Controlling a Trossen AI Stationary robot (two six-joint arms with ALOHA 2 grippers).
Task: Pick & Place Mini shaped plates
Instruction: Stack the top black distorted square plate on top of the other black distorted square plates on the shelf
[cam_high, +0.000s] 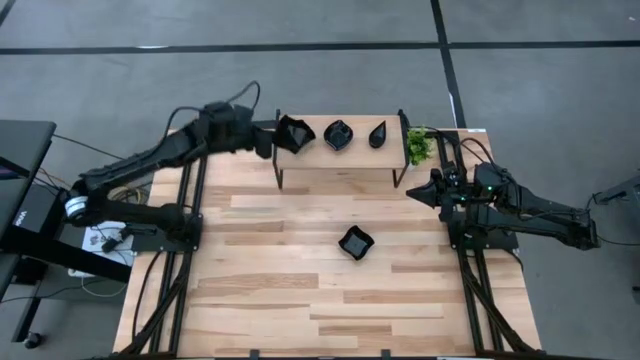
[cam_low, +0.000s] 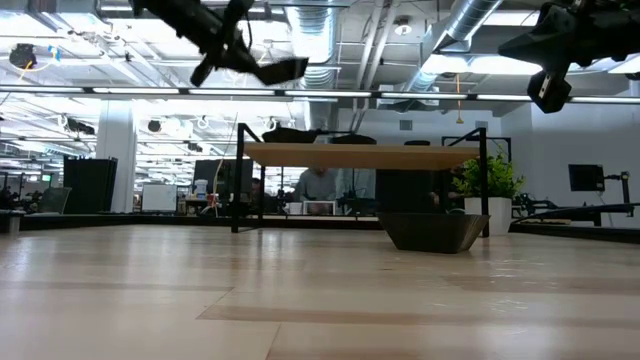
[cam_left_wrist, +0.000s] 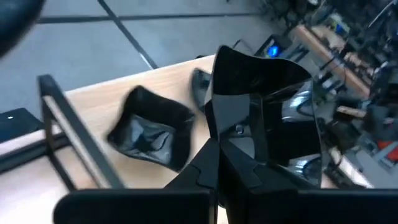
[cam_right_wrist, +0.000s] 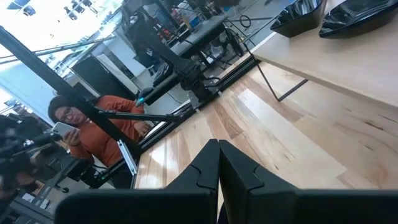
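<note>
A glossy black mini plate (cam_high: 294, 133) hangs over the left end of a raised wooden shelf (cam_high: 355, 152) at the table's far side, with my left gripper (cam_high: 274, 137) shut on it. Two more black plates rest on the shelf top: a wavy-edged one (cam_high: 338, 134) and a teardrop one (cam_high: 377, 134). A further wavy-edged square plate (cam_high: 355, 242) sits on its base on the table, in the middle. My right gripper (cam_high: 411, 192) waits shut by the table's right edge, holding nothing. My left gripper pinches the plate's near rim (cam_left_wrist: 231, 127) between its two fingers. The fingers come from the table's left side, slanting a little downward. The plate (cam_low: 282, 69) sticks out beyond the fingertips, lifted clear above the shelf and tilted.
A small green plant (cam_high: 418, 146) stands at the shelf's right end. The shelf rests on thin black legs (cam_high: 279, 170). Bare wooden table top (cam_high: 300, 300) lies toward the near edge. A person in an orange top (cam_right_wrist: 93, 130) sits in the room beyond the table.
</note>
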